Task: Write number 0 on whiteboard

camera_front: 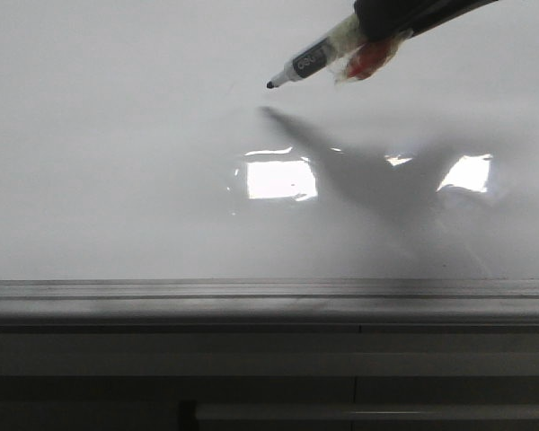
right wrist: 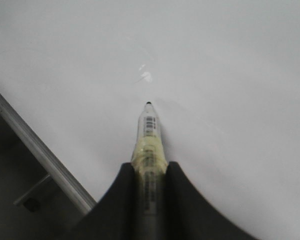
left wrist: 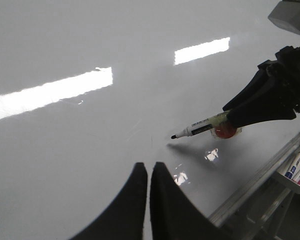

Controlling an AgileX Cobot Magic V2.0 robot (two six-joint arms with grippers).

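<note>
Across the whole front view stretched the whiteboard (camera_front: pixel 117 180), glossy, white and flat, with two bright rectangular light glares near its middle and a grey metal edge strip (camera_front: pixel 269 292) running along its near edge; grey framing showed below that strip. No drawn number 0 could be made out on the board in any view; the surface around the pen tip looked unmarked apart from faint scuffs. One marker (camera_front: pixel 301 66) was in view over the upper middle of the board, its barrel wrapped in yellowish tape and with a red piece fixed beside it, its black tip pointing toward the left edge and slightly down. The tip was just above the board, not touching it; its shadow fell a short gap away from it on the surface. The right gripper (right wrist: pixel 149 172) held this marker, its two dark fingers (right wrist: pixel 120 195) closed tight against the taped barrel on both sides. The left gripper (left wrist: pixel 148 172) hung above the board, well apart from the marker, its fingers (left wrist: pixel 130 200) pressed nearly together with nothing between them. The board's left half and near half lay open. Beyond the right end of the edge strip, the left wrist view showed a small tray (left wrist: pixel 290 182) with at least two more markers (left wrist: pixel 294 165) in it.
</note>
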